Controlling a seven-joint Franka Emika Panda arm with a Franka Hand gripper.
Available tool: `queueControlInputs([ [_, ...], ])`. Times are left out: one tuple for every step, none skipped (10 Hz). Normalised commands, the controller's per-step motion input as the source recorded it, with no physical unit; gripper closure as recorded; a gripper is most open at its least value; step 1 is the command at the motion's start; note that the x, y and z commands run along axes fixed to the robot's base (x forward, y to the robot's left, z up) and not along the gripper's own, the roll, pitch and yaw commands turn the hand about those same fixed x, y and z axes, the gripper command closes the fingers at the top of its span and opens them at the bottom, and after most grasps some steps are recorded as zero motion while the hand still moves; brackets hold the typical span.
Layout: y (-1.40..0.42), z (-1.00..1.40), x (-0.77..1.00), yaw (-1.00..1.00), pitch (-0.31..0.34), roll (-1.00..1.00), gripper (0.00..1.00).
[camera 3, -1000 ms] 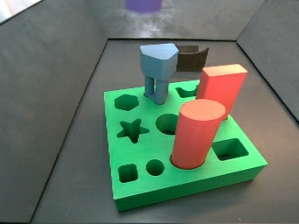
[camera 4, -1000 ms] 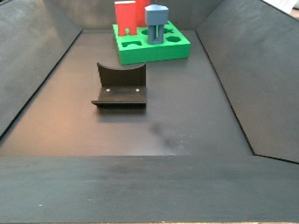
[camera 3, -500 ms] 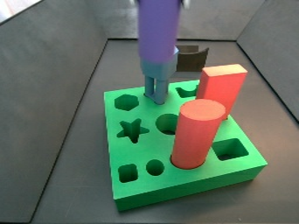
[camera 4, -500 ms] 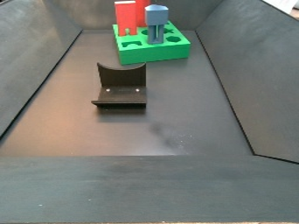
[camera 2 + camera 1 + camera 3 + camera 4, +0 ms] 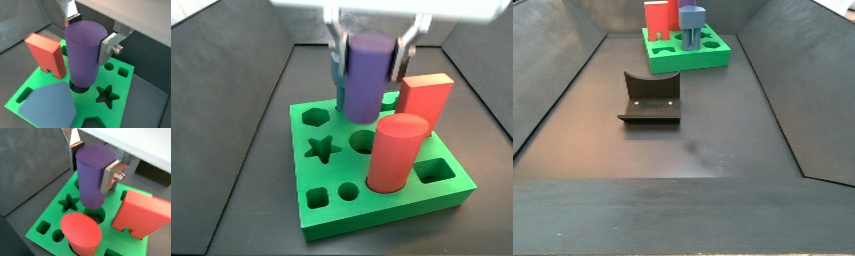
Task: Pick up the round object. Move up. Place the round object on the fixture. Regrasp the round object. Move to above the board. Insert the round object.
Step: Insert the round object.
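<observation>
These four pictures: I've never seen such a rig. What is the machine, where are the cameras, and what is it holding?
It is one robot arm with a two-finger gripper. Two cameras ride on its wrist and look down past the fingers; two stand beside the table. The gripper, above the thick green board with shaped holes, holds a smooth purple cylinder peg upright over a round hole. Already standing in the board: a thicker red cylinder, a red rectangular block and a blue pentagon-topped peg. The dark bracket fixture stands empty on the floor.

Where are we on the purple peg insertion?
Done: the round object is off the fixture, regrasped upright. In hand: gripper holds it over the board, lower end at the round hole in both wrist views. Left: push down, release.
</observation>
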Motion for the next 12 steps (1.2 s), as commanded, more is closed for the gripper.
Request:
queueControlInputs([
  [-0.01, -0.67, 0.04, 0.06, 0.0, 0.0, 1.0],
  [-0.02, -0.58, 0.1, 0.0, 0.0, -0.01, 1.0],
  [-0.06, -0.57, 0.1, 0.0, 0.0, 0.0, 1.0],
  [-0.08, -0.6, 0.1, 0.0, 0.0, 0.0, 1.0],
  [-0.07, -0.59, 0.09, -0.01, 0.0, 0.0, 1.0],
  [-0.05, -0.54, 0.07, -0.02, -0.001, 0.0, 1.0],
  [-0.04, -0.57, 0.08, -0.03, -0.006, 0.0, 1.0],
  [-0.06, -0.53, 0.39, -0.13, 0.0, 0.0, 1.0],
  [0.0, -0.54, 0.49, -0.15, 0.0, 0.0, 1.0],
  [0.0, -0.59, 0.36, -0.12, -0.019, 0.0, 1.0],
  [0.0, -0.6, 0.33, -0.08, -0.006, 0.0, 1.0],
  [0.0, -0.67, 0.23, -0.07, -0.024, 0.01, 1.0],
])
